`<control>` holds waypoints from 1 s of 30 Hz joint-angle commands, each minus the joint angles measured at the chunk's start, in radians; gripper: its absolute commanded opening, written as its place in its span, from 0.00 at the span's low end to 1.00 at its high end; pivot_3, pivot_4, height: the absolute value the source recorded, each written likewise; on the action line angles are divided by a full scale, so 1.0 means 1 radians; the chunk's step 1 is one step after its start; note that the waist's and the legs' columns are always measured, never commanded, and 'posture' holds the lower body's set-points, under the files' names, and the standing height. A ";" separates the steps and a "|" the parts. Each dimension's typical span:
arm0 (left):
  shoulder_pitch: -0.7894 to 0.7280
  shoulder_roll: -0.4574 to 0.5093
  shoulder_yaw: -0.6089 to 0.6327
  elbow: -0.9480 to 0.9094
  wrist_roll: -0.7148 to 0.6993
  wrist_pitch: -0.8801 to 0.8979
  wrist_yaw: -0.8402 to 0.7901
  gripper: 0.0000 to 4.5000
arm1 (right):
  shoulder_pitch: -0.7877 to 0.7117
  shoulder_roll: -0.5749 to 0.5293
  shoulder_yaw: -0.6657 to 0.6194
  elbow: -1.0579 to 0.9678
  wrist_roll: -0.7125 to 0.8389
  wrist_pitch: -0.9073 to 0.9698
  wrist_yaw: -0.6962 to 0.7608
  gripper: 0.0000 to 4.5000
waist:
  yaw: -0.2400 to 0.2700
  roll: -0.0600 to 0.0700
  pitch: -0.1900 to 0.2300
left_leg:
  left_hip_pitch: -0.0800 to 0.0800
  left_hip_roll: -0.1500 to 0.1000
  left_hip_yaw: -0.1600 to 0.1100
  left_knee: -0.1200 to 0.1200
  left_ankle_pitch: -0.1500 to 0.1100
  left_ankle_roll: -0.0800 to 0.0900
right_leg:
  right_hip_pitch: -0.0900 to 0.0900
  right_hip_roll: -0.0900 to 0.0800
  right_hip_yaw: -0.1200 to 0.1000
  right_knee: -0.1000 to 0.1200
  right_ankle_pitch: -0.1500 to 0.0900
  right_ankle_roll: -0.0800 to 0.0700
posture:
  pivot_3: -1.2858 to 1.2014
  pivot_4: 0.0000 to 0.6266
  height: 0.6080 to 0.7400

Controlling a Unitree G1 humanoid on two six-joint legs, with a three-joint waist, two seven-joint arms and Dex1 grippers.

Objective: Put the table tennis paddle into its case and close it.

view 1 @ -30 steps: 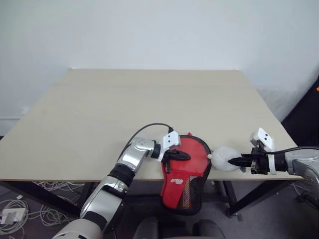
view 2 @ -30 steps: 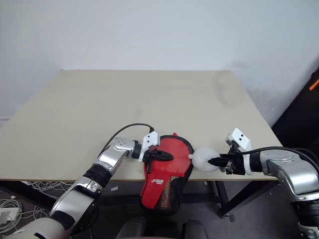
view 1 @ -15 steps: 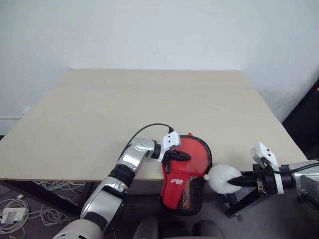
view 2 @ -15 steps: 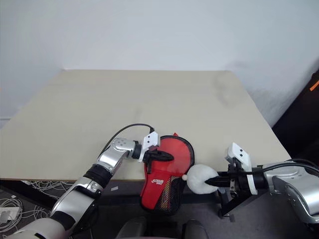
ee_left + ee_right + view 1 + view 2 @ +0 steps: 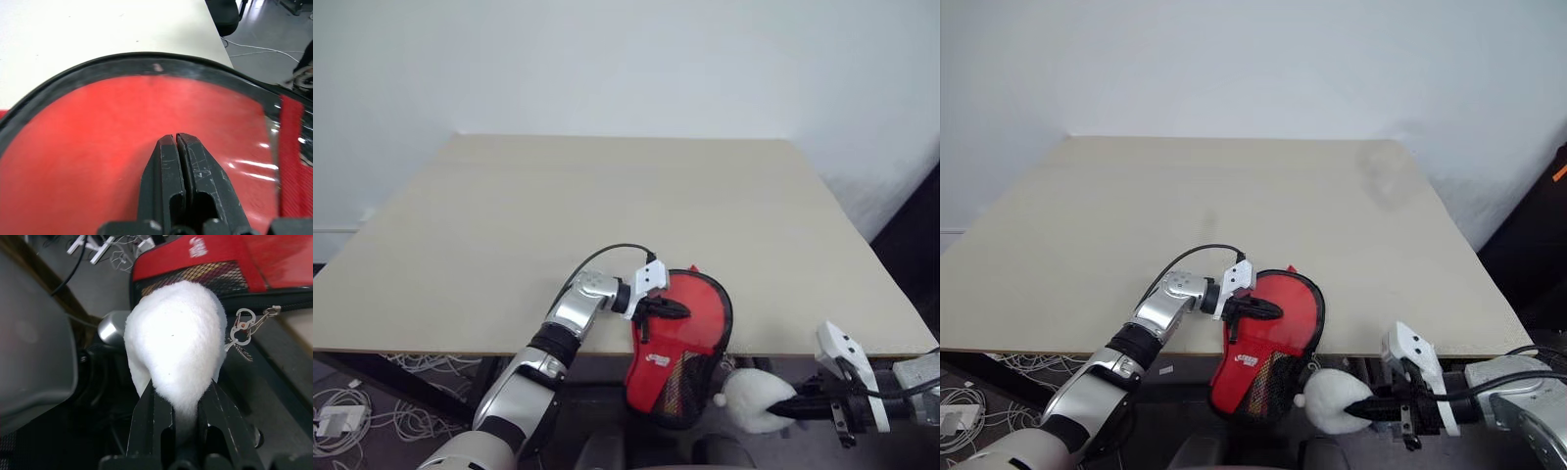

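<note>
Head views: your left gripper [image 5: 675, 309] rests clenched on the case [image 5: 680, 343], which hangs over the near edge of the table [image 5: 607, 215], red paddle [image 5: 690, 313] inside.

Left wrist: fingers [image 5: 178, 166] shut, empty, on the clear panel.

Right wrist: your right gripper [image 5: 183, 413] grasps a white fluffy ball [image 5: 173, 352] in front of the table's near edge, beside the case's zip pull [image 5: 242, 330].

The case [image 5: 677, 343] hangs over the table [image 5: 607, 225] near edge, and its lower end has a dark mesh pocket. Whether its zip is shut cannot be told. The right gripper [image 5: 182, 423] fingertips are buried in a white fluffy ball [image 5: 173, 347]
</note>
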 commanded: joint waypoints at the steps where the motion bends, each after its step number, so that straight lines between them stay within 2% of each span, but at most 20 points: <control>1: 0.018 0.014 -0.025 0.069 0.047 0.020 0.006 0.00 | 0.045 -0.027 0.009 -0.090 0.029 -0.020 0.033 0.01 | 0.000 0.000 0.000 | 0.000 0.000 0.000 0.000 0.000 0.000 | 0.000 0.000 0.000 0.000 0.000 0.000 | 0.52 0.00 1.00; 13: -0.005 0.015 -0.028 0.096 0.052 0.003 -0.017 0.00 | -0.027 -0.003 0.083 -0.010 -0.026 -0.052 -0.065 0.01 | -0.001 -0.002 -0.001 | 0.002 0.001 0.000 0.004 -0.003 0.001 | 0.002 0.000 -0.001 0.000 -0.001 0.001 | 0.52 0.00 1.00; 20: -0.015 0.007 -0.029 0.117 0.057 -0.007 -0.011 0.00 | 0.033 -0.023 0.108 -0.072 -0.024 -0.069 -0.049 0.01 | -0.001 -0.004 -0.003 | 0.002 0.001 0.000 0.004 -0.003 0.001 | 0.003 0.000 -0.001 0.000 -0.001 0.001 | 0.52 0.00 1.00; 30: -0.014 0.004 -0.029 0.119 0.059 -0.010 -0.008 0.00 | 0.104 -0.054 0.238 -0.129 -0.154 -0.159 -0.075 0.01 | 0.000 -0.005 -0.006 | 0.001 0.001 0.000 0.005 -0.005 0.001 | 0.003 0.000 -0.001 -0.001 -0.002 0.002 | 0.52 0.00 1.00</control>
